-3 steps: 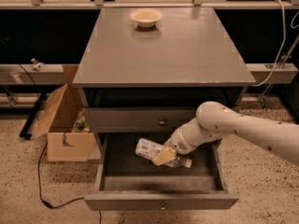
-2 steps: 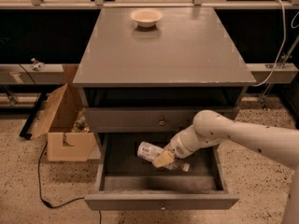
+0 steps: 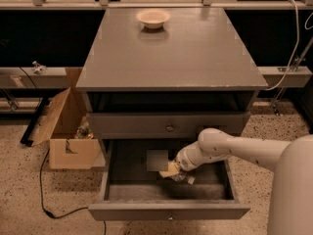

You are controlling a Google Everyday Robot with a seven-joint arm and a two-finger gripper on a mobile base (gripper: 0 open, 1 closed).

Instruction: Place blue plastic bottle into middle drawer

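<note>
The middle drawer [image 3: 146, 211] is pulled wide open below the cabinet top. My gripper [image 3: 172, 171] reaches in from the right and sits low inside the drawer, left of its middle. It is letting go of the blue plastic bottle [image 3: 157, 160], which lies on its side at the gripper's left tip, close to the drawer floor. The bottle looks dull and greyish in the drawer's shadow. My arm's white forearm [image 3: 230, 148] crosses the drawer's right side.
The upper grey drawer [image 3: 127, 125] with its knob is shut. A cream bowl [image 3: 153, 17] stands at the back of the cabinet top [image 3: 171, 58]. An open cardboard box [image 3: 68, 141] and a black cable [image 3: 49, 207] lie on the floor to the left.
My gripper has moved slightly left and down, deeper into the drawer, and is now letting go of the bottle. The drawer stays open.
</note>
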